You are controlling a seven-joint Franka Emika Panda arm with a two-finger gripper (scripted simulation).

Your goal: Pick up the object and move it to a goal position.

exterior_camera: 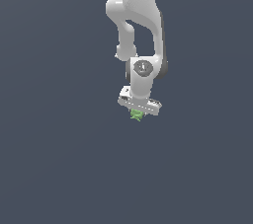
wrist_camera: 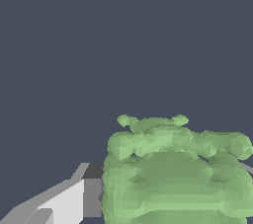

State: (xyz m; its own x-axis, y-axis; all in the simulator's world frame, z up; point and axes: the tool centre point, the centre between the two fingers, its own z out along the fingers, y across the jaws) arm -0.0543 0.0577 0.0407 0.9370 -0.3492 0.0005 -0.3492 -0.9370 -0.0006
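The object (exterior_camera: 137, 114) is a tiny bright green blocky lump that sits directly under my white gripper (exterior_camera: 138, 113) in the exterior view, near the middle of the picture. In the wrist view the green object (wrist_camera: 175, 173) fills the space between my fingers, and one grey and white finger (wrist_camera: 74, 201) presses against its side. The other finger is hidden behind the lump. The gripper looks shut on the object. The arm reaches down from the top of the exterior view.
A plain dark grey-blue surface (exterior_camera: 59, 159) spreads all around the gripper in both views. No other objects, edges or goal marker show.
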